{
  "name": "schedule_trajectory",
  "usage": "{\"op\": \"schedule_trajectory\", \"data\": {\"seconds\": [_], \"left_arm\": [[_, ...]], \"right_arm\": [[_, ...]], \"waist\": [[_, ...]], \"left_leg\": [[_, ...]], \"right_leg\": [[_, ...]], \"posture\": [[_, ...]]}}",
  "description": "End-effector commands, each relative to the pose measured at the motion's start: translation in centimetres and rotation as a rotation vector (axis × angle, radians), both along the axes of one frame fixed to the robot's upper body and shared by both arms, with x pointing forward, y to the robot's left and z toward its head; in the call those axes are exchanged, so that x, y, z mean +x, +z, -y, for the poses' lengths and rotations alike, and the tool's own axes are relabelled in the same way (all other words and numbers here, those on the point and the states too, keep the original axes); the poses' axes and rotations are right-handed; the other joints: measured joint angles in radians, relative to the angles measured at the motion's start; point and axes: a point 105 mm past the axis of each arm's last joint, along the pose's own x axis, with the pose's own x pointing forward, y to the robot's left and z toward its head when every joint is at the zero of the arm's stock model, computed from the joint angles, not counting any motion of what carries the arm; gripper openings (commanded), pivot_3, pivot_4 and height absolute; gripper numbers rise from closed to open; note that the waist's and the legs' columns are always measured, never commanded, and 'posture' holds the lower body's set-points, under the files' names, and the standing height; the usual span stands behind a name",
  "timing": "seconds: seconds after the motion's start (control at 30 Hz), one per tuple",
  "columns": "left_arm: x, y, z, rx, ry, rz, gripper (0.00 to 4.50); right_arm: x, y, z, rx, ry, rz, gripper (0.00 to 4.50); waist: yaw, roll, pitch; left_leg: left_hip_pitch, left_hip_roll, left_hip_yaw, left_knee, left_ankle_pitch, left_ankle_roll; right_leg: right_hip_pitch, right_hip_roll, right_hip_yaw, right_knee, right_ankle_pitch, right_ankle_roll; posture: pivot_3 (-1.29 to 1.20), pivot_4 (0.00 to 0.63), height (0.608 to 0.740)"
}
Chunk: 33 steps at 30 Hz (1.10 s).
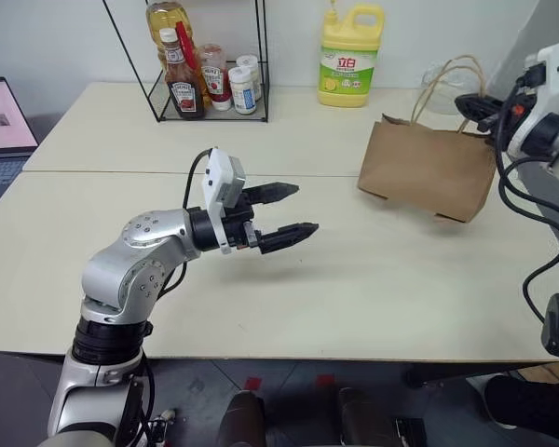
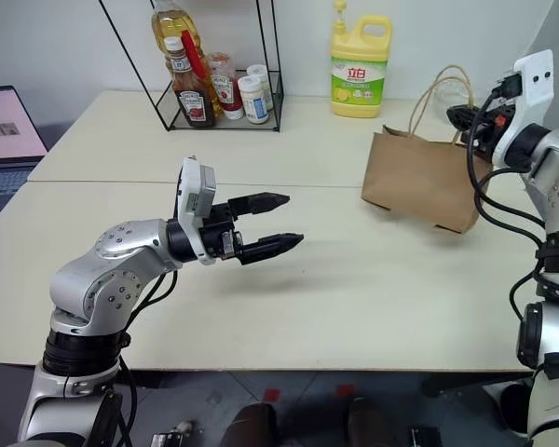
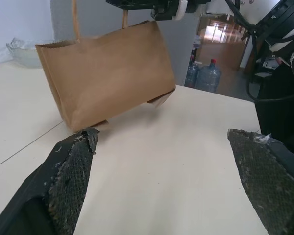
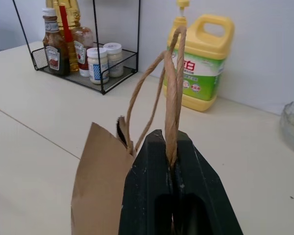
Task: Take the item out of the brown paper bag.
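The brown paper bag (image 1: 429, 168) hangs tilted at the right of the table, most of its bottom lifted off the surface. My right gripper (image 4: 171, 142) is shut on both twisted-paper handles (image 4: 172, 88), which run up between its closed fingers. The item is hidden; the bag's inside cannot be seen. My left gripper (image 1: 284, 212) hovers over the middle of the table, open wide and empty, pointing toward the bag from well to its left. In the left wrist view the bag (image 3: 108, 73) stands beyond the two fingers (image 3: 71, 171).
A yellow detergent jug (image 1: 350, 56) stands behind the bag. At the back left, a black wire rack (image 1: 205, 74) holds sauce bottles and jars. A laptop (image 1: 5, 121) sits at the far left. A glass bowl (image 4: 291, 122) rests near the bag.
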Motion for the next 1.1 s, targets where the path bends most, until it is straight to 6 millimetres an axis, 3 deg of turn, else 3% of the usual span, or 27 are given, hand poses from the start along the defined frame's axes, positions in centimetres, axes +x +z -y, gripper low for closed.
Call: {"op": "schedule_trajectory", "data": {"seconds": [0.03, 0.3, 0.63, 0.87, 1.1], "left_arm": [[-0.6, 0.8, -0.6, -0.009, 0.023, 0.040, 4.50], [-0.7, -0.8, -3.7, 0.000, 0.158, -0.042, 4.50], [-0.9, -3.5, -9.4, 0.050, 0.414, -0.095, 4.50], [-0.8, -4.1, -11.4, 0.045, 0.517, -0.096, 4.50], [-0.7, -4.1, -12.2, 0.040, 0.557, -0.084, 4.50]], "right_arm": [[-0.9, 4.0, -3.3, -0.027, 0.099, 0.151, 0.03], [-0.7, 4.2, -9.7, -0.046, 0.254, 0.173, 0.03], [0.1, 4.6, -17.6, -0.032, 0.385, 0.196, 0.03], [0.7, 4.3, -22.7, -0.020, 0.418, 0.182, 0.03], [0.7, 4.3, -25.0, -0.006, 0.431, 0.175, 0.03]], "waist": [[-0.004, 0.000, 0.000], [-0.018, 0.001, 0.001], [-0.025, 0.001, 0.001], [-0.023, 0.001, 0.001], [-0.023, 0.001, 0.001]], "left_leg": [[0.000, 0.000, 0.000, 0.000, 0.000, 0.000], [-0.005, 0.001, -0.001, 0.000, 0.002, -0.003], [-0.009, 0.001, -0.001, 0.001, 0.002, -0.003], [-0.011, 0.001, -0.002, 0.001, 0.002, -0.004], [-0.012, 0.001, -0.002, 0.001, 0.002, -0.004]], "right_leg": [[0.000, 0.000, 0.000, 0.000, 0.000, 0.000], [-0.006, 0.000, -0.001, 0.002, 0.000, 0.000], [-0.012, 0.000, -0.002, 0.008, 0.000, 0.000], [-0.014, 0.000, -0.003, 0.009, 0.000, -0.001], [-0.015, 0.000, -0.004, 0.009, 0.000, -0.001]], "posture": [[0.00, 0.150, 0.740], [0.00, 0.150, 0.740], [0.00, 0.150, 0.740], [0.00, 0.150, 0.740], [0.00, 0.150, 0.740]]}}
